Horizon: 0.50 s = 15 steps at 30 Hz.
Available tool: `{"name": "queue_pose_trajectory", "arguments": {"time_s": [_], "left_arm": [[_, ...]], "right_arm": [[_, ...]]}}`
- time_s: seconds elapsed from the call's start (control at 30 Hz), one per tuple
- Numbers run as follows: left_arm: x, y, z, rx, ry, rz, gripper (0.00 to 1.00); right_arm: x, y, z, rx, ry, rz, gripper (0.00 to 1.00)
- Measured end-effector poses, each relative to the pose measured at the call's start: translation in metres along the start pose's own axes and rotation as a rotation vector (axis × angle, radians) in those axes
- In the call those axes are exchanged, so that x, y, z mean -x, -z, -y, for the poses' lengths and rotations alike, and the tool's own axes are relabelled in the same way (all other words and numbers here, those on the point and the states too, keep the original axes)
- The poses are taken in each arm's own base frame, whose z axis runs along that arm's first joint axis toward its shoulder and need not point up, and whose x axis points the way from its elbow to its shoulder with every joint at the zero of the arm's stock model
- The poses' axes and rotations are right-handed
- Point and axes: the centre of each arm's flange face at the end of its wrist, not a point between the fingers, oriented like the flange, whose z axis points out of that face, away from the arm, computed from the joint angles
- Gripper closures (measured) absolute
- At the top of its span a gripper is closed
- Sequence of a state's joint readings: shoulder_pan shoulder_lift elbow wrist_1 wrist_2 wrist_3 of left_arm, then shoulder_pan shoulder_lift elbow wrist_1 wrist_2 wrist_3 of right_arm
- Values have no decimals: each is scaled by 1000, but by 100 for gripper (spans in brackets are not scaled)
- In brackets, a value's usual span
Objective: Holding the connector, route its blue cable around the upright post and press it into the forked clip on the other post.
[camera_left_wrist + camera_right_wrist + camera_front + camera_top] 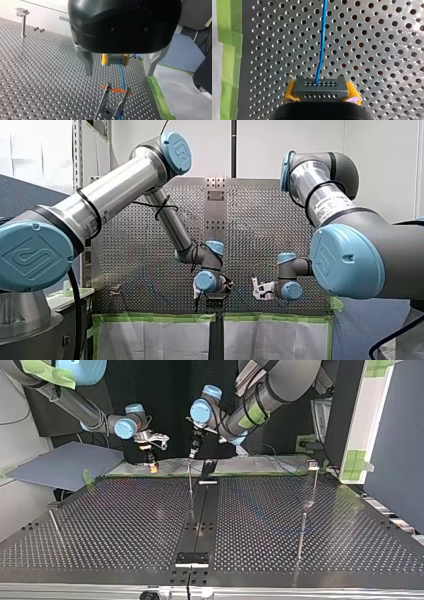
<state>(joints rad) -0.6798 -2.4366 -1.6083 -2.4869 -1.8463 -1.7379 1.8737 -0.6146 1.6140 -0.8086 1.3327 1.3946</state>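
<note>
Blue cable (pixel 322 37), far end out of view.

White wall (pixel 260 145) behind, green tape (pixel 150 317) edging white sheeting (pixel 150 340).

In the top view, my right gripper (pixel 152 466) hangs at the table's (pixel 125 525) far edge, left of the upright post (pixel 190 477). The connector (pixel 321 87) sits in it, its cable (pixel 322 37) running ahead over the table. The second post (pixel 314 480) stands near the far right corner.

UR logo on blue shoulder cap (pixel 31 256), other print unreadable
</note>
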Motion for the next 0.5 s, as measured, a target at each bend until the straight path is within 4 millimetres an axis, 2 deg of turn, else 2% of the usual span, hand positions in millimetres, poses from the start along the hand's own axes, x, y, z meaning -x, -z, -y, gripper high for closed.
{"name": "queue_pose_trajectory", "arguments": {"time_s": [0.5], "left_arm": [[-2,4,0,22,-6,-16,0]], "right_arm": [[2,2,1,-2,10,17,100]]}}
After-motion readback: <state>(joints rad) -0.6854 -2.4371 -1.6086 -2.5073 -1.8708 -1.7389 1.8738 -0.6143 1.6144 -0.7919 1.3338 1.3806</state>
